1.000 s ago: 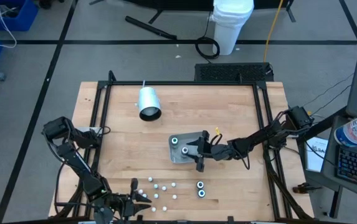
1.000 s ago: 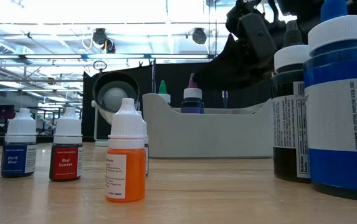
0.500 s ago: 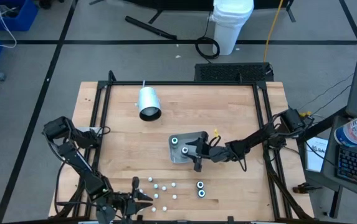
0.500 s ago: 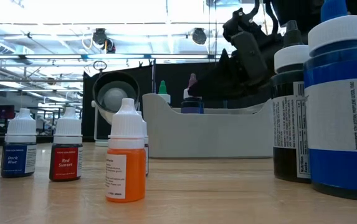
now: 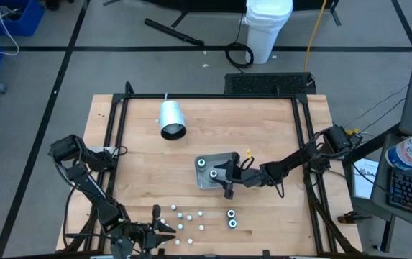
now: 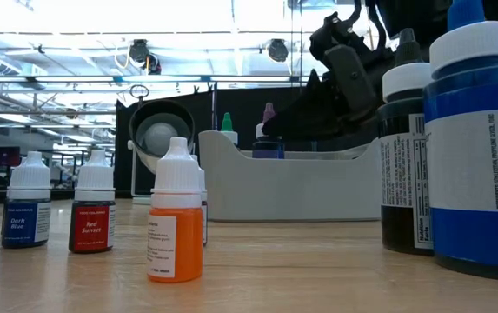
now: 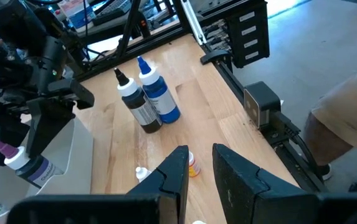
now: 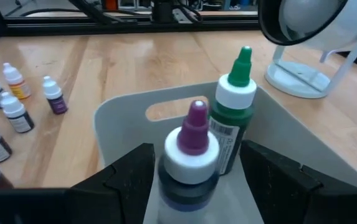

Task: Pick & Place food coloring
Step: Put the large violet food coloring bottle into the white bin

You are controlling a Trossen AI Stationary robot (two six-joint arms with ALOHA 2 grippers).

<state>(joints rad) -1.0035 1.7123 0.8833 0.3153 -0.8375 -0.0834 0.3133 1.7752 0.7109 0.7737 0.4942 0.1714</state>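
A grey tray (image 5: 225, 158) sits mid-table. Two wider food coloring bottles stand in it, one green-tipped (image 8: 234, 99) and one purple-tipped (image 8: 192, 149). My right gripper (image 8: 195, 152) hangs open over the tray, one finger on either side of the purple-tipped bottle (image 5: 213, 173), with a gap showing beside it. Several tiny white-capped bottles (image 5: 188, 216) stand near the table's front edge, among them an orange one (image 6: 175, 222). Just left of them, my left gripper (image 5: 164, 230) waits slightly open with nothing between its fingers (image 7: 198, 155).
A black-filled (image 7: 138, 106) and a blue-filled (image 7: 159, 96) wider bottle stand together near the front edge, right of the tiny ones. A big white cylinder (image 5: 171, 119) lies at the far left of the table. A dark metal frame (image 5: 303, 144) runs around the tabletop.
My right gripper has sunk a little toward the tray, coming down around the purple-tipped bottle, then held still. The bottle has stayed standing where it was.
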